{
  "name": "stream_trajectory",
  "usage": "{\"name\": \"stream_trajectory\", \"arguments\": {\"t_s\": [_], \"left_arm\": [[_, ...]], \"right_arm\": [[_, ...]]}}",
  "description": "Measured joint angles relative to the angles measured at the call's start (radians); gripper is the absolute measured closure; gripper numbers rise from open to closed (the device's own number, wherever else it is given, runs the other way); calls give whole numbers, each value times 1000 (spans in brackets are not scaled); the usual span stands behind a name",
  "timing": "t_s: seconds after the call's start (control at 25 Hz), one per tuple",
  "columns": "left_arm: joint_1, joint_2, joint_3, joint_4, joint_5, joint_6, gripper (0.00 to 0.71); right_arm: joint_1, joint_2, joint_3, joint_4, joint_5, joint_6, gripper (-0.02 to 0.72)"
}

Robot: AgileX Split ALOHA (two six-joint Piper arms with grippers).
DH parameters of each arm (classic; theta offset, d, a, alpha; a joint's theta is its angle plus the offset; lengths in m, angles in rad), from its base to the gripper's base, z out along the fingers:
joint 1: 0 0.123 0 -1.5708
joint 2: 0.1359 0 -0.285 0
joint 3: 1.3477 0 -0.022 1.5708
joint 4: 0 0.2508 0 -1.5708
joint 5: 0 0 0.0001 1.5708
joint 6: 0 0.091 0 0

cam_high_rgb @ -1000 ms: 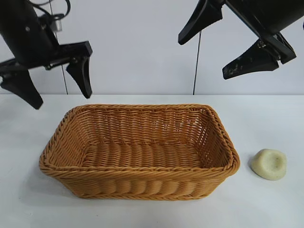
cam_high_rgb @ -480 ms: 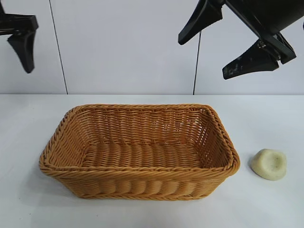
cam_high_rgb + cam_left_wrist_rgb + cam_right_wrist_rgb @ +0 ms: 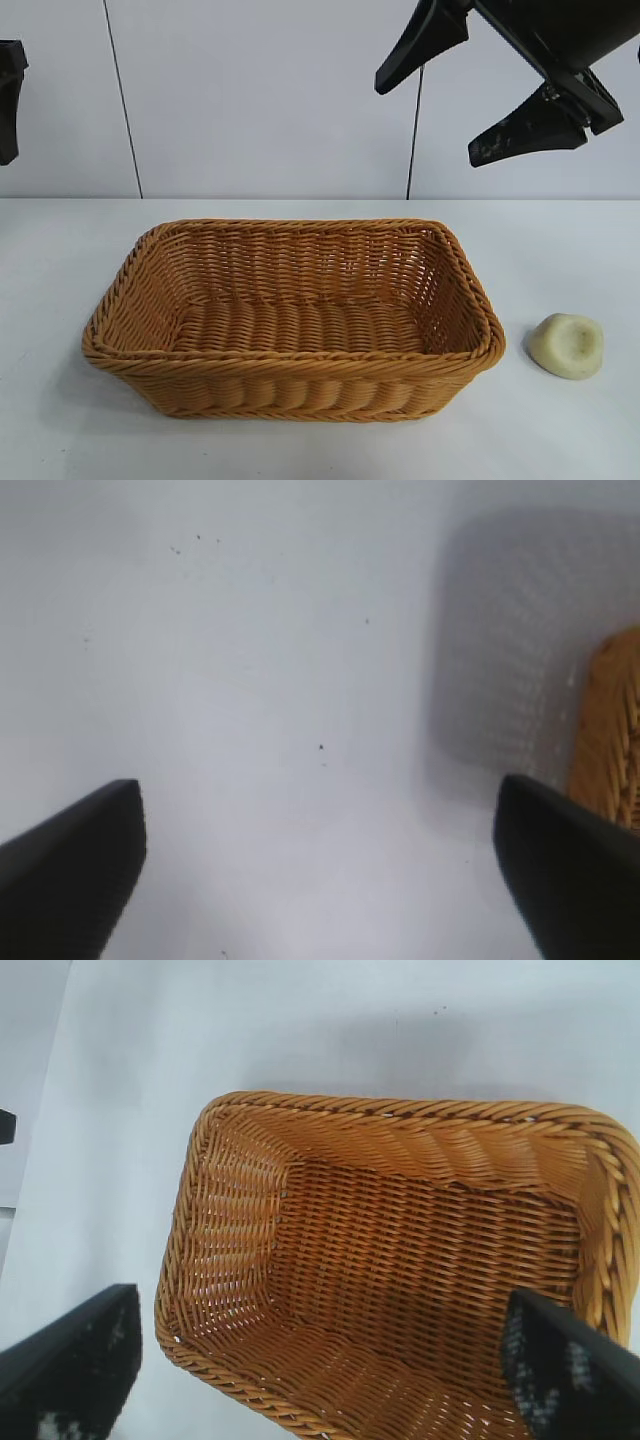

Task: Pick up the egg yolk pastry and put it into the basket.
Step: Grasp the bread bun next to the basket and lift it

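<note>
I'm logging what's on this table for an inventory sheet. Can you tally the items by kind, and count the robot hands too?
Wicker basket: 1
Egg yolk pastry: 1
Robot hands: 2, the left hand and the right hand, both open and holding nothing
Total: 4, with 2 items on the white table and 2 hands above it

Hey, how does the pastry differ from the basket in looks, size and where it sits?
The pastry is pale cream-yellow, smooth and matte; the basket is orange-tan woven wicker. The pastry is a small rounded lump with a dimple on top, far smaller than the large rectangular basket. The pastry is solid, while the basket is open and empty. The pastry lies apart from the basket, off its right end. Both rest on the white table, untouched by either end effector.
</note>
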Motion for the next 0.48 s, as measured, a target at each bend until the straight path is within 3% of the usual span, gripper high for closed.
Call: {"name": "stream_trajectory", "arguments": {"t_s": [0.48], "left_arm": [[0, -664, 580, 0, 8, 8, 32]], "right_arm": [[0, 0, 0, 0, 15, 0, 8]]}}
